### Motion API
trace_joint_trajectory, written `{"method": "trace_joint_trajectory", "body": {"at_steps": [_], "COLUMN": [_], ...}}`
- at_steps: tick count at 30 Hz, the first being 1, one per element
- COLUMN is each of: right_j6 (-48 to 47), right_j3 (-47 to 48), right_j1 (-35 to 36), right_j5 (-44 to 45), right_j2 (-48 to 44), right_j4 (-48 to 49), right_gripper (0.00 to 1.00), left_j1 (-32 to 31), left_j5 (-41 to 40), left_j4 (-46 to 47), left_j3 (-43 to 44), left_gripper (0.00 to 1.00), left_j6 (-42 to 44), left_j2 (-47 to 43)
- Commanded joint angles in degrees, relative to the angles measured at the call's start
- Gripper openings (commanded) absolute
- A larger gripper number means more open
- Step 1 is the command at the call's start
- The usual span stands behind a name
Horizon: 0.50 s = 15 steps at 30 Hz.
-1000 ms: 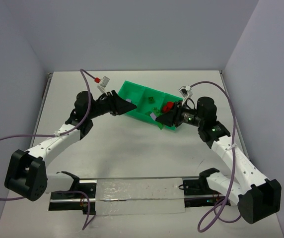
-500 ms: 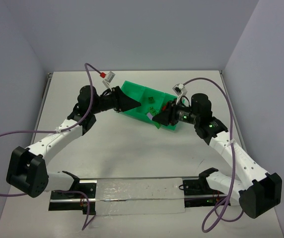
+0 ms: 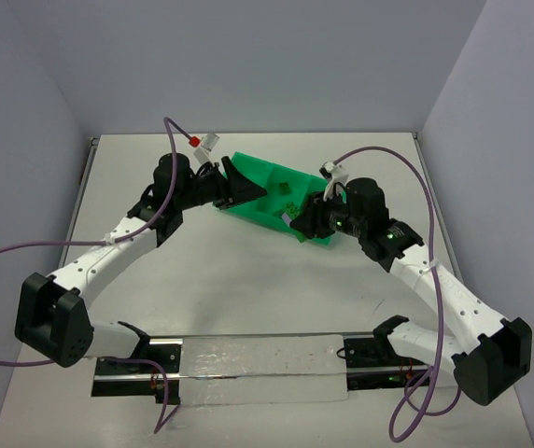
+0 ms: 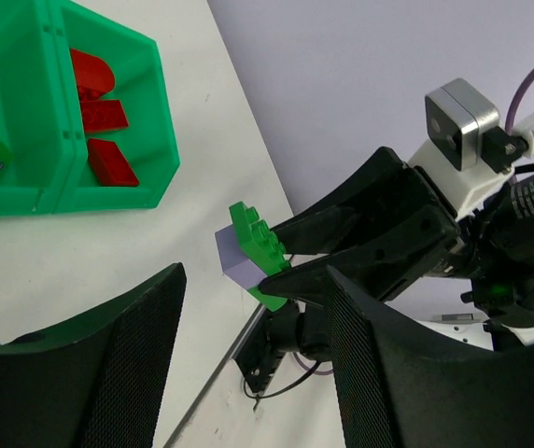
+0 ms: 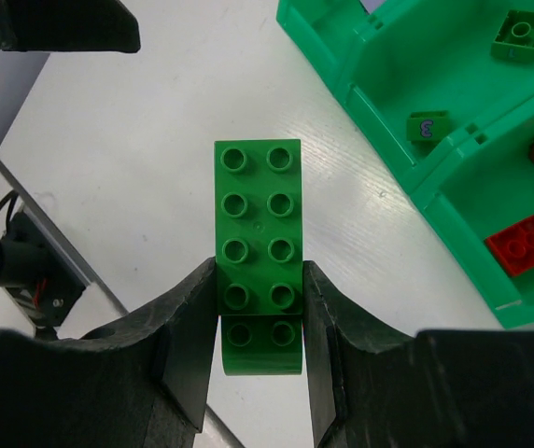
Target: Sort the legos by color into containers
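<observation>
Holding: right pincer was clamped on the green-and-lavender stack, above the table, just beside the tray.
Axis: the stack's length ran crosswise to those fingers, its lavender side toward the left pincer.
Left pincer: jaws apart, facing the stack, not touching it.
Tray: reds lay in the end compartment, greens in the middle.
</observation>
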Motion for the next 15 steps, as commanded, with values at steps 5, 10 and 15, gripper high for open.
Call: {"method": "trace_joint_trajectory", "body": {"at_steps": [5,10,15], "right_j6": [-2.7,-3.6,-3.6], "right_j3": [4.4,4.6,4.8], "right_j1": [3.1,3.8,4.0], "right_j5": [5.5,6.5,6.3], "right_j2": [1.0,0.9,1.0], "right_j4": [-1.2,-2.0,-1.7], "right_gripper": [0.12,0.12,0.12], "left_j1": [-2.4,-3.8,-4.5], "left_j5": [-2.0,-3.7,-3.0], "left_j4": [-1.3,-3.3,-4.2], "left_j3": [4.5,6.7,8.7], "left_gripper": [0.66,0.65,0.62], "left_j6": [-1.1,-0.5,0.3], "left_j2": [4.7,7.3,8.9]}}
